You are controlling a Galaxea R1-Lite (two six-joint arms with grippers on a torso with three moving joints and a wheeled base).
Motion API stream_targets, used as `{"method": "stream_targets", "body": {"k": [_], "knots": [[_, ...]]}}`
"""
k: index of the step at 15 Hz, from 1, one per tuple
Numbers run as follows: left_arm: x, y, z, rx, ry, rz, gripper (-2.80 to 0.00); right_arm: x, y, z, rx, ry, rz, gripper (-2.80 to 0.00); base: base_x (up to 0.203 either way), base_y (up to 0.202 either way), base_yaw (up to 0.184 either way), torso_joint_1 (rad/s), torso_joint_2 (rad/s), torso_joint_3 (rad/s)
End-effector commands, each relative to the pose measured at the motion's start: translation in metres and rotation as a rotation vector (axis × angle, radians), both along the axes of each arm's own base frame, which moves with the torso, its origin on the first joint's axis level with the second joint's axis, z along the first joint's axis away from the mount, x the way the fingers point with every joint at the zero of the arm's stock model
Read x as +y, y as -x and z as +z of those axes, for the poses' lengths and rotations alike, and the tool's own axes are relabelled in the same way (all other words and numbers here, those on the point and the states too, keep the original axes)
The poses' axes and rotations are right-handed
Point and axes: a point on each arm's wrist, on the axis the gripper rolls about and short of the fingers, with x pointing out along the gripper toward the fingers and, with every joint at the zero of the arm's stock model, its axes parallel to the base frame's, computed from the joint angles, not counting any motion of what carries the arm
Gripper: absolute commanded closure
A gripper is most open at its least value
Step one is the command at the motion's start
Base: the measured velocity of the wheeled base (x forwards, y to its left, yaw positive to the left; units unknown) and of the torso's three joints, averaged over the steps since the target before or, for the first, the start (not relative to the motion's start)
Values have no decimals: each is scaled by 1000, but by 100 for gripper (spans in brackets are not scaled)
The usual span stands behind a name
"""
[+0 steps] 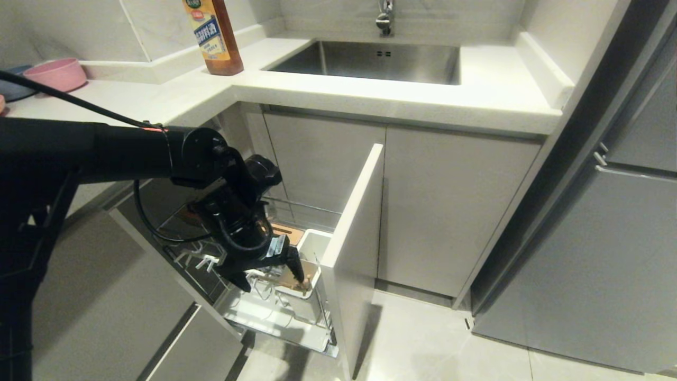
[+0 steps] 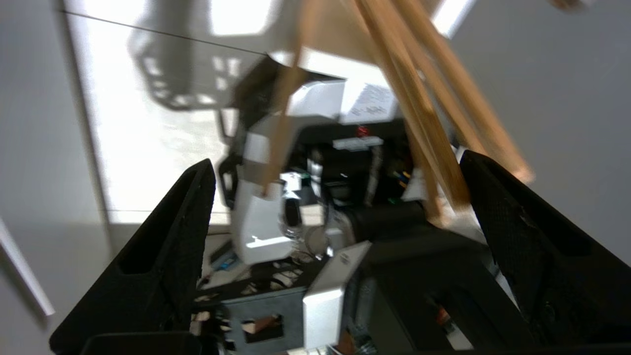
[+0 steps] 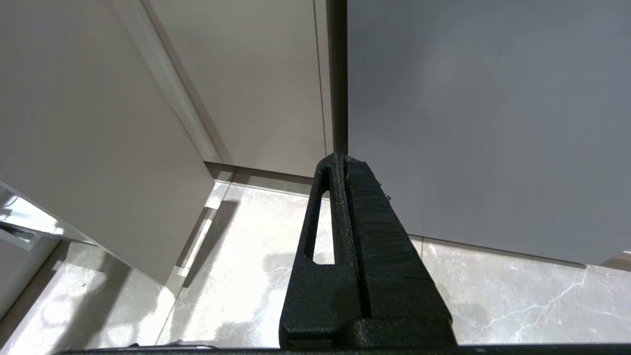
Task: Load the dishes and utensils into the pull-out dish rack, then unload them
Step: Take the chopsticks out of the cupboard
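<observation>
Bright countertop glare, blurred left wrist view

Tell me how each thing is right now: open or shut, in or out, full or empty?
pull-out dish rack: pulled out of the cabinet.
chopsticks: standing tilted between the open fingers, not gripped.
white utensil cup: in the rack, upright.
left gripper: open, down at the cup.
right gripper: shut, holding nothing, above the floor.
sink: no dishes seen in it.
bottle: upright on the counter.
</observation>
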Motion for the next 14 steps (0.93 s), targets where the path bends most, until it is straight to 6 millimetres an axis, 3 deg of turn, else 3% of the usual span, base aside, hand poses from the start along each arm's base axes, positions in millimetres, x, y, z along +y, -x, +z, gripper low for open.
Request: {"method": "stream_targets", "body": {"k": [1,14], "knots": [[1,-1,-2,2,-29,8,-280,0,0,0,1,0,0,0,0,0,0,0,0,0],[7,-2,-3,-49,-228,102,-280,0,0,0,1,0,-1,0,0,0,0,0,0,0]]}}
